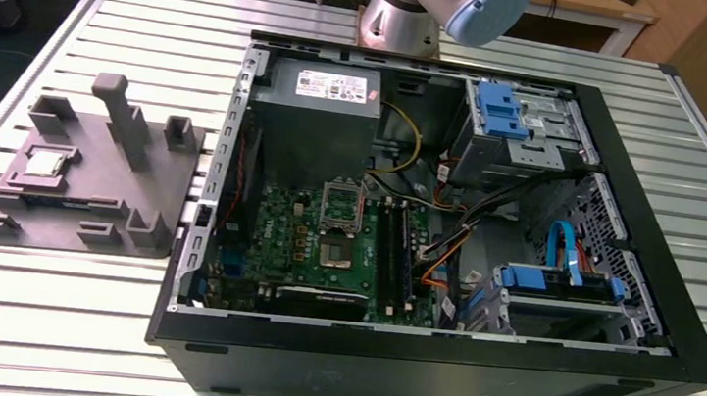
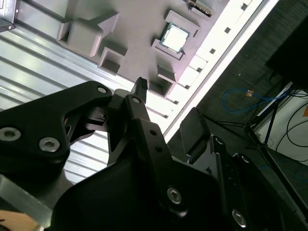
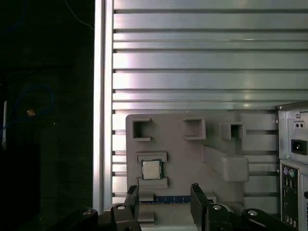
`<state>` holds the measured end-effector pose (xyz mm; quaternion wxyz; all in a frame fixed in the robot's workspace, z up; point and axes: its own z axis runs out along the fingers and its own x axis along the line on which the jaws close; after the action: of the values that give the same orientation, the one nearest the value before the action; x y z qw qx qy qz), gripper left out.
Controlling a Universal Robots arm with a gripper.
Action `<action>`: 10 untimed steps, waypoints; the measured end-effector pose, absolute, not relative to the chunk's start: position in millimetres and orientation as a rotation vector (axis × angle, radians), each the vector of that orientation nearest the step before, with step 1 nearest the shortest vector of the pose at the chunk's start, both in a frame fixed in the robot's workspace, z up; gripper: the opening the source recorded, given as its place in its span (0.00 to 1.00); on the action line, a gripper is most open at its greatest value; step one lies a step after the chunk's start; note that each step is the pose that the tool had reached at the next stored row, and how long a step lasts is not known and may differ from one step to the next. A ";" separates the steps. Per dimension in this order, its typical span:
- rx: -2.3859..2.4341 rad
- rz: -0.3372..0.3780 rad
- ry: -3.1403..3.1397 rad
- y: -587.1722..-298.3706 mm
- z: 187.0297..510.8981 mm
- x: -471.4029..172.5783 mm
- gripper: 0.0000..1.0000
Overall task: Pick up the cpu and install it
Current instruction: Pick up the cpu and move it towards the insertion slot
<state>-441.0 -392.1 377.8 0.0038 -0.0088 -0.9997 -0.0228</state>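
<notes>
We see the cpu (image 1: 44, 164) (image 3: 151, 169) lying in a pocket of the grey holder (image 1: 157, 187), on the table (image 1: 51, 324), at the exterior view's left of the open case (image 1: 441, 365). In the first wrist view our gripper (image 3: 163, 202) is spread, empty, clear of the cpu.

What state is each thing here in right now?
cpu: lying flat in the grey holder tray, not picked up.
fingers: apart, holding nothing.
computer case: side panel off, insides exposed.
cpu socket: frame raised, looks empty.
memory stick: lying in the tray.
</notes>
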 end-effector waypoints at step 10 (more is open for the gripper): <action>-0.027 -0.071 -3.133 -392.1 375.1 -442.1 0.55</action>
<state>-442.1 -392.1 375.1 0.0037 -0.0088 -0.9997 -0.0228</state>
